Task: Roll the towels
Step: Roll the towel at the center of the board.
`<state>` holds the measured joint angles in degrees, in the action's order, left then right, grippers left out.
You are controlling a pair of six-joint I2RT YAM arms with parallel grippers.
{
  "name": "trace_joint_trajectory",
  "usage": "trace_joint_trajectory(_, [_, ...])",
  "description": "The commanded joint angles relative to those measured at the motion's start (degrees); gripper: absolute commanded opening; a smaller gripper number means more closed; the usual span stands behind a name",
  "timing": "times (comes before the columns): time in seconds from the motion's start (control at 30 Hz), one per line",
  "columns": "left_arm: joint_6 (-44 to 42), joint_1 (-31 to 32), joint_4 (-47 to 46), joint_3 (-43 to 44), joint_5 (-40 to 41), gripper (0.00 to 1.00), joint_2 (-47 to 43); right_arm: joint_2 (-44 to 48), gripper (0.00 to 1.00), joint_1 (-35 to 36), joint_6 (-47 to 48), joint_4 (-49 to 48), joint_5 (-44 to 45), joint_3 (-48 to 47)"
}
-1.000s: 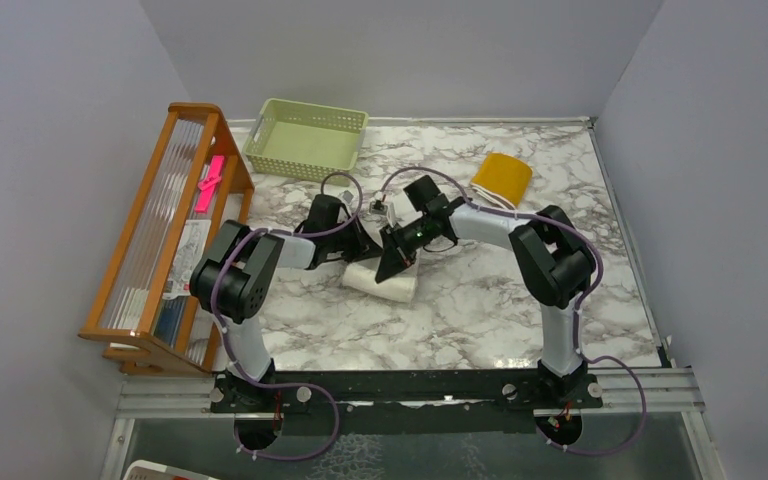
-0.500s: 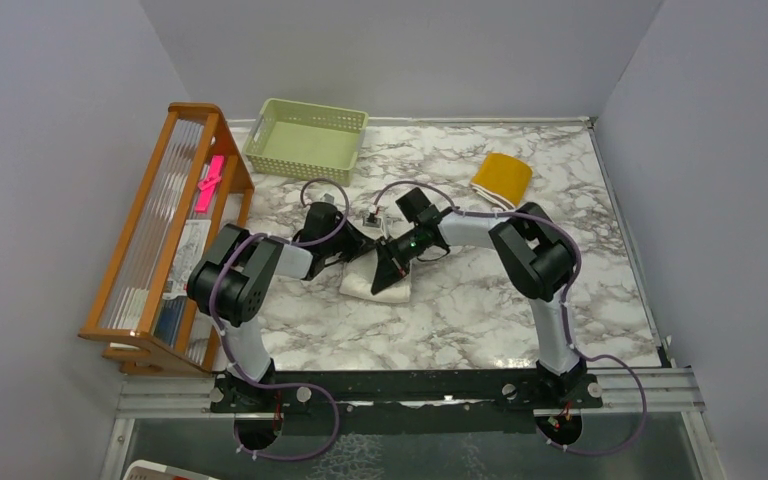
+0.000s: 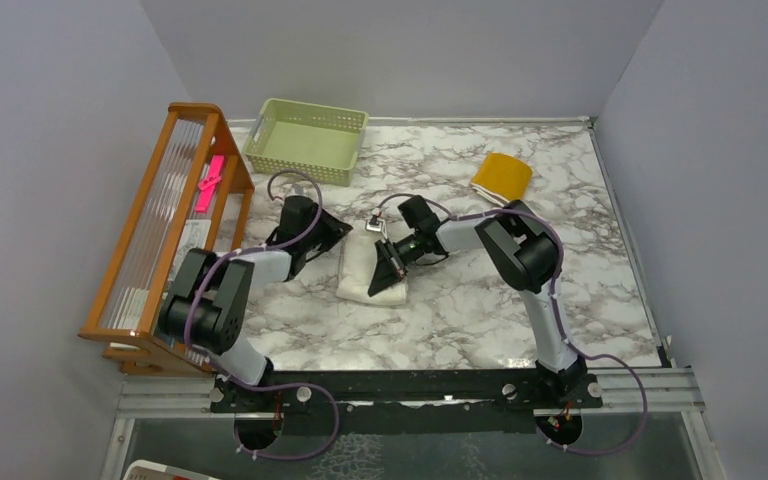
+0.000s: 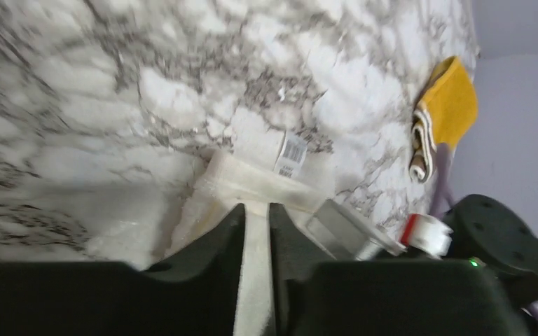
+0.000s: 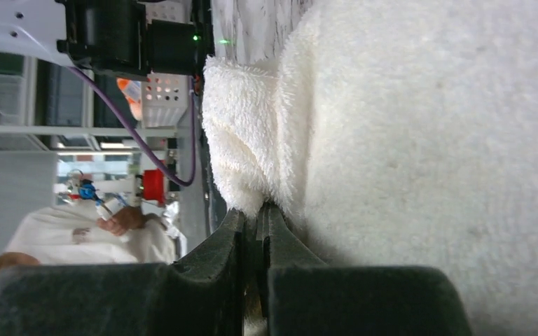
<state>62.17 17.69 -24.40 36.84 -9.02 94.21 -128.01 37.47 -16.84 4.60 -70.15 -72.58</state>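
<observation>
On the far left stands the wooden rack (image 3: 160,230), with the green basket (image 3: 300,160) behind it; neither matters for what I do next. My left claw (image 3: 332,228) hangs just off the left edge of the white towel (image 3: 358,278), apart from it. In its own blurred camera view the fingers are open only a slit, and I judge that nothing is held between them. From that claw the towel lies straight ahead, to the right.

The white towel sits mid-desk between the two arms as a folded rectangle. From above it looks about as wide as it is deep, so I cannot name a clear long axis. My right claw (image 3: 390,268) rests on its right part with the fingers together. The tips are buried in a crease under a fat lip of cloth, and they seem to pinch a thin layer. So the right arm has the contact and the left is the free one.

The yellow towel (image 3: 502,175) lies well apart at the far right of the desk (image 3: 460,320), nearer the right arm. I cannot tell whether it is folded or rolled.
</observation>
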Motion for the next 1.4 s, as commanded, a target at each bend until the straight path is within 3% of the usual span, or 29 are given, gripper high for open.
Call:
trace_joint_trajectory(0.0, [-7.18, -3.15, 7.56, 3.74, 3.10, 0.31, -10.69, -6.54, 0.01, -0.01, -8.05, -0.46, 5.57, 2.14])
trace_joint_trajectory(0.07, [-11.43, -3.19, 14.57, 6.62, 3.40, 0.33, -14.83, -8.00, 0.01, -0.16, -10.42, 1.35, 7.41, 0.89])
trace_joint_trajectory(0.1, [-15.54, -3.11, 18.60, 5.00, -2.07, 0.34, -21.86, -8.64, 0.01, -0.15, -13.15, 3.84, 11.06, -0.89])
trace_joint_trajectory(0.23, [-15.74, -2.19, 18.87, -3.42, -10.82, 0.30, -28.73, -7.62, 0.01, -0.13, -13.75, 8.41, 16.38, -2.85])
trace_joint_trajectory(0.37, [-13.32, 0.02, 15.81, -13.08, -13.97, 0.21, -32.40, -6.06, 0.01, -0.16, -13.37, 11.80, 20.78, -4.08])
trace_joint_trajectory(0.5, [-9.44, 0.30, 6.78, -19.60, -16.39, 0.20, -30.44, -5.36, 0.01, -0.12, -13.09, 13.30, 22.27, -4.81])
trace_joint_trajectory(0.8, [-11.59, 0.82, 0.33, -19.54, -16.10, 0.17, -19.07, -4.12, 0.01, -0.06, -12.12, 15.56, 26.33, -4.24])
trace_joint_trajectory(1.0, [-13.65, 0.98, 0.32, -19.13, -15.00, 0.17, -12.92, 1.92, 0.49, 0.95, -6.31, 16.72, 32.53, -4.99])
trace_joint_trajectory(1.07, [-14.27, 1.18, 0.47, -19.51, -14.40, 0.17, -11.38, 5.56, 0.56, 1.11, -4.61, 15.14, 33.33, -4.63])
trace_joint_trajectory(1.23, [-16.17, 1.84, 2.99, -19.19, -11.83, 0.17, -9.17, 13.39, 0.61, 1.15, 0.27, 12.45, 35.02, -4.56])
trace_joint_trajectory(1.37, [-17.86, 2.46, 5.74, -17.82, -10.18, 0.17, -8.46, 21.74, 0.67, 2.38, 5.39, 6.41, 43.81, 0.55])
